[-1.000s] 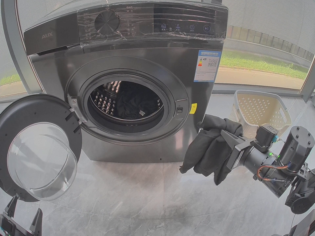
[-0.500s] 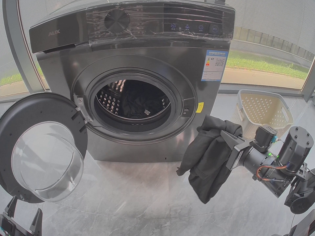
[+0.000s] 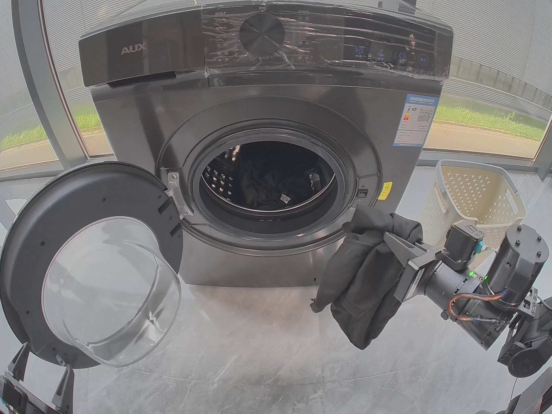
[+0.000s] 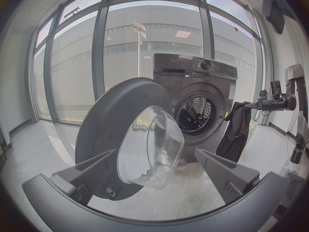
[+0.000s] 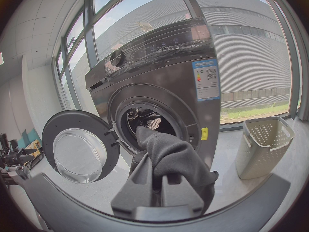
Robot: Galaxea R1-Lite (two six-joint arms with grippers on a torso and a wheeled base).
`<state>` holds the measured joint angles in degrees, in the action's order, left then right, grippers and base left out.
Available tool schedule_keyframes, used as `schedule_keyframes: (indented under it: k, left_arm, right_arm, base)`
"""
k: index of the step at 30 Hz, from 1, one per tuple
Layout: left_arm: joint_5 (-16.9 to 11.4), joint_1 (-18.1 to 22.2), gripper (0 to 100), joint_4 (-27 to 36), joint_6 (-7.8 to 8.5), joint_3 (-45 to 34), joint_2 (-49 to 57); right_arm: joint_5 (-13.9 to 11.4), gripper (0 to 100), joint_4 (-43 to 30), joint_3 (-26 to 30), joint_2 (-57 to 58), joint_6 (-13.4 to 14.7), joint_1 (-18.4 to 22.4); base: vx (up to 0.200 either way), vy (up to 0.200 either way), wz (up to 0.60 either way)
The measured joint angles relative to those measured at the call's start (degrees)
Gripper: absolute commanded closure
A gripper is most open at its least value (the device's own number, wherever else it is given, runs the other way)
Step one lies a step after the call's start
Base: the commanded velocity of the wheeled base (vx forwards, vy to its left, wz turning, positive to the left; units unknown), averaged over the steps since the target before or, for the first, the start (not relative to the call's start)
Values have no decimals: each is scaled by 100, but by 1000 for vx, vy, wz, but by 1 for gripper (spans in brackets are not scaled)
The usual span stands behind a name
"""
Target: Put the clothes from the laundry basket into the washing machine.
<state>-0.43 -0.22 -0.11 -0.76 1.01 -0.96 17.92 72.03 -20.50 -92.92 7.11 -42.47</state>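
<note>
A dark grey garment (image 3: 362,271) hangs from my right gripper (image 3: 402,248), which is shut on its top fold. It hangs just right of and below the open drum (image 3: 267,179) of the grey washing machine (image 3: 264,87), above the floor. Dark clothes lie inside the drum. In the right wrist view the garment (image 5: 173,155) bunches over the shut fingers (image 5: 141,178), with the drum opening (image 5: 148,123) behind it. The cream laundry basket (image 3: 477,196) stands right of the machine. My left gripper (image 3: 45,363) is low at the near left, open with nothing in it.
The round door (image 3: 98,260) with its glass bowl swings out to the machine's left, close before my left gripper (image 4: 154,155). Glass walls run behind the machine. Bare marble floor (image 3: 241,346) lies in front of it.
The head camera has swung, so the machine sits further right in the picture. My right gripper and the garment are now closer to the drum opening, and the garment hangs longer.
</note>
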Motion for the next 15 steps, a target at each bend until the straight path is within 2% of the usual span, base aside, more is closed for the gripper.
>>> schedule_keyframes:
  k: [4,9,15]
  left_arm:
    - [5,12,0,-5,184,0,0]
    - [-1,17,0,-5,179,0,0]
    - [-37,17,0,-5,265,0,0]
  right_arm:
    - [-30,100,-7,9,-9,0,-27]
    - [-132,100,2,-16,-68,2,-133]
    - [-363,100,162,-145,-124,11,-413]
  base:
    - [0,0,0]
    - [0,0,0]
    - [0,0,0]
